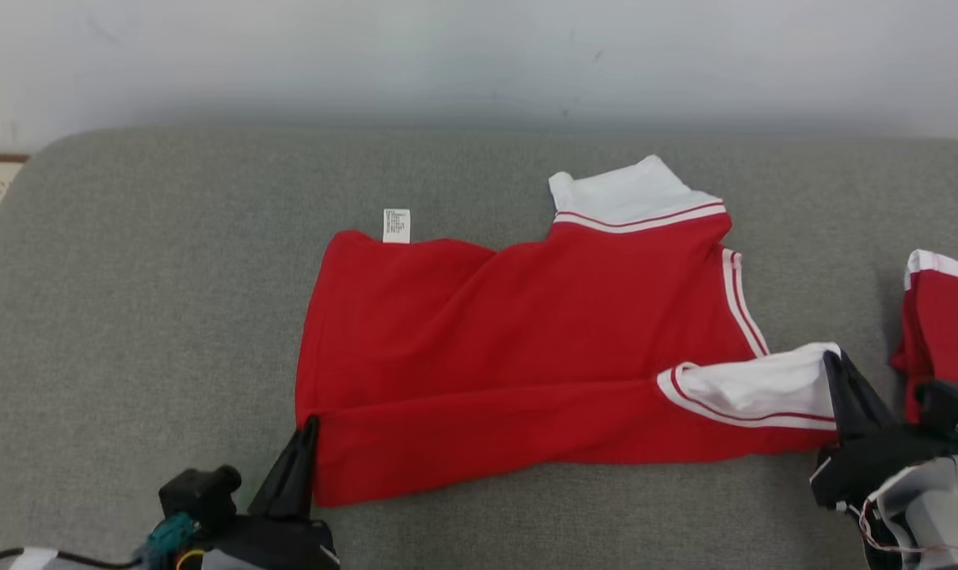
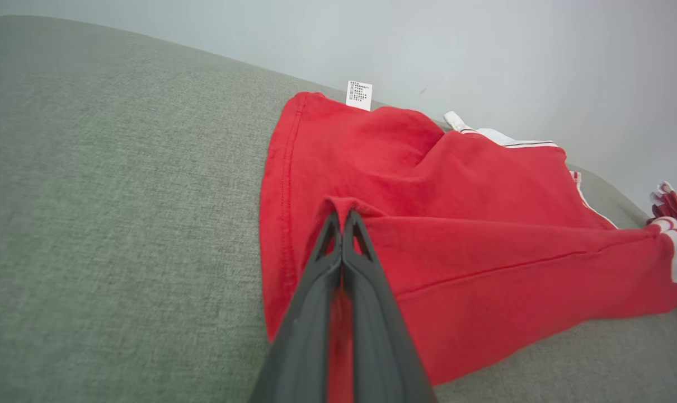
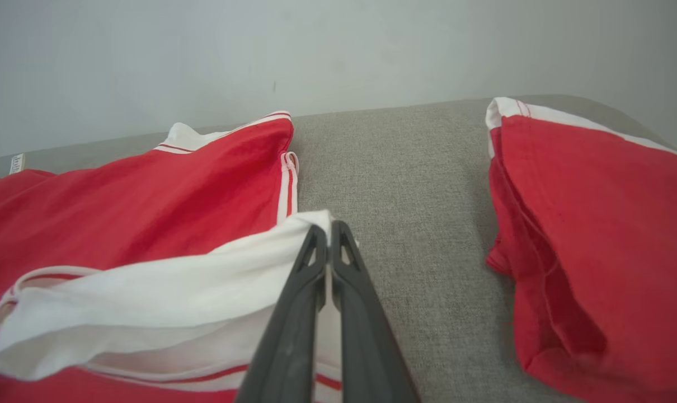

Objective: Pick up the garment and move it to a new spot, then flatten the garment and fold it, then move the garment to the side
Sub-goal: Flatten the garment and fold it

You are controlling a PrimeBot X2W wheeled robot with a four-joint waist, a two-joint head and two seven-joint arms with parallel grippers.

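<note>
The red shirt [image 1: 526,332] is pinched by the left gripper [image 1: 311,423] and right gripper [image 1: 831,360], a second red garment [image 1: 942,317] lying near the latter.

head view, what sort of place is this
Probably an indoor garment-folding station: a grey upholstered surface against a plain pale wall, a red-and-white shirt spread on it, a second red garment beside it.

Red garment [image 1: 526,332] with white, red-striped sleeves [image 1: 633,194], partly folded.
It lies on the grey fabric surface [image 1: 131,317], 6 o'clock edge doubled over, care label [image 1: 397,226] at 11 o'clock.
</note>
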